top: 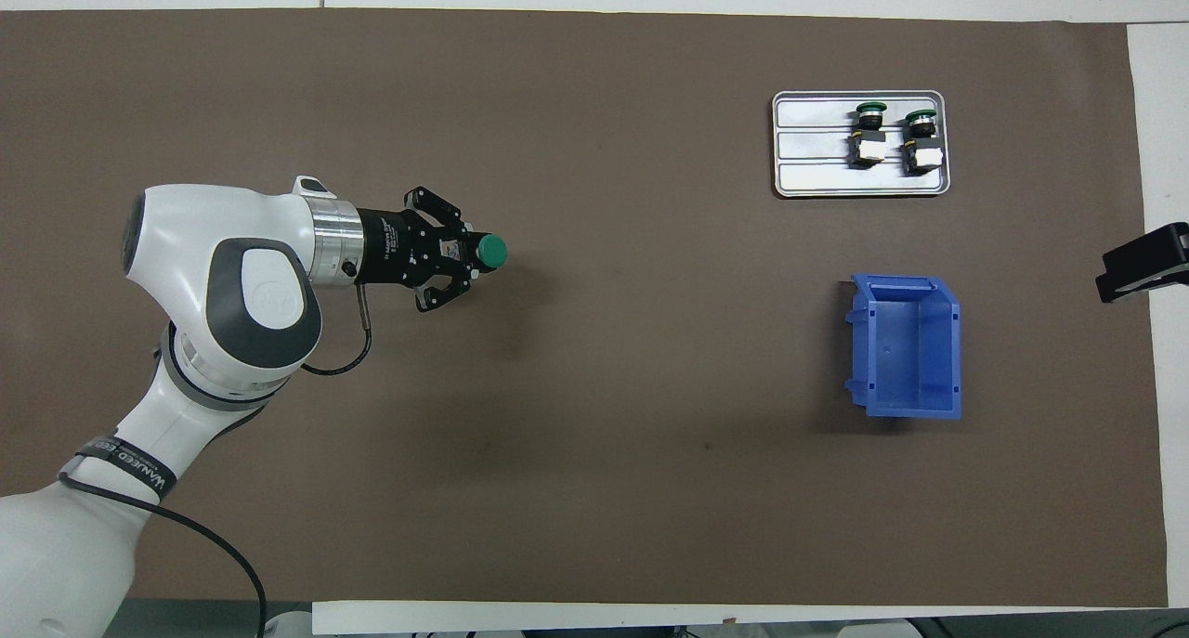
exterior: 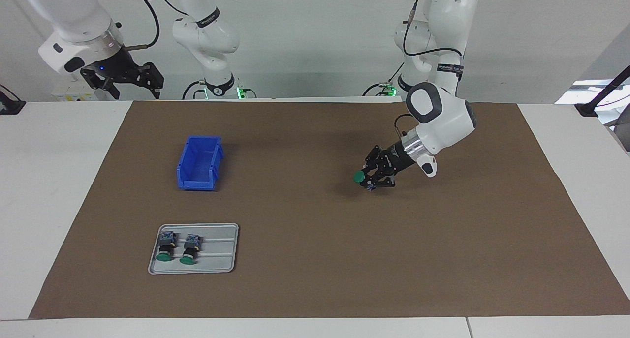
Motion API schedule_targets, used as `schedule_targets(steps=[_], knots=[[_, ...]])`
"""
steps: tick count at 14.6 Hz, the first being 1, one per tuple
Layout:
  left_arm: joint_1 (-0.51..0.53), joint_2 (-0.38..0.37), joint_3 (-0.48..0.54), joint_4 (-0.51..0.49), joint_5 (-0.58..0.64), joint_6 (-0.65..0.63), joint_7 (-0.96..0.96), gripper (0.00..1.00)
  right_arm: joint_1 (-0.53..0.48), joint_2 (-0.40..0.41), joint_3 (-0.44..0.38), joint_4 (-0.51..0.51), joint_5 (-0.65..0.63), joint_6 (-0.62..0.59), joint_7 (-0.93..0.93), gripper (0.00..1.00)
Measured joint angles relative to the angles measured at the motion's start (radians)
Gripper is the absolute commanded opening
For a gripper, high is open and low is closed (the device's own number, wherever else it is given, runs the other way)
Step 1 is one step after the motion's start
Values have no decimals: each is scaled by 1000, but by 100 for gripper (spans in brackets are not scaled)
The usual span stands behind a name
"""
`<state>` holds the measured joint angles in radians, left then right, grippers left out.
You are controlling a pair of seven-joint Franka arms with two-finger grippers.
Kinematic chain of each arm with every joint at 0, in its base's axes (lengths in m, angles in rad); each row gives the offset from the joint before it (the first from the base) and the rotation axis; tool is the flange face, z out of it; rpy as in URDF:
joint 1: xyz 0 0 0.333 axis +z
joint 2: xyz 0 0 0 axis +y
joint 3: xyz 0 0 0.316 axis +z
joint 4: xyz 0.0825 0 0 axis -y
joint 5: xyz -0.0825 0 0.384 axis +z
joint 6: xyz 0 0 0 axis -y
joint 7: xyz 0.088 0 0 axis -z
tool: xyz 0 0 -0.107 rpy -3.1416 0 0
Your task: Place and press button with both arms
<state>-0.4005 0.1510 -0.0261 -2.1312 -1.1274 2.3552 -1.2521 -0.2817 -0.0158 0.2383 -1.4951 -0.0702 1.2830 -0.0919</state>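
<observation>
My left gripper (exterior: 372, 179) (top: 462, 259) is shut on a button (exterior: 359, 176) (top: 490, 252), gripping its dark barrel. The green cap sticks out past the fingertips toward the right arm's end of the table. The gripper hangs tilted, just over the brown mat (exterior: 315, 259) toward the left arm's end, with a shadow under it. Two more green-capped buttons (exterior: 165, 247) (top: 870, 132) lie side by side in a grey tray (exterior: 216, 228) (top: 808, 178). My right gripper (exterior: 122, 81) waits open, raised at the right arm's end of the table, holding nothing.
A blue bin (exterior: 199, 163) (top: 906, 350) stands open on the mat, nearer to the robots than the tray, at the right arm's end. A black piece (top: 1143, 262) pokes in at the overhead view's edge beside the bin.
</observation>
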Motion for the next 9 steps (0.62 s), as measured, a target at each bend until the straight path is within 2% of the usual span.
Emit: schedule_targets(steps=[3,6,9], knots=[[5,-25,0,-63,-167,31,133,5,0,0,0,0,0,0,0,99],[34,-32,0,-94,-256,26,215,3,0,0,0,0,0,0,0,99],[72,-25,0,-112,-324,-57,302,2,0,0,0,0,0,0,0,99]])
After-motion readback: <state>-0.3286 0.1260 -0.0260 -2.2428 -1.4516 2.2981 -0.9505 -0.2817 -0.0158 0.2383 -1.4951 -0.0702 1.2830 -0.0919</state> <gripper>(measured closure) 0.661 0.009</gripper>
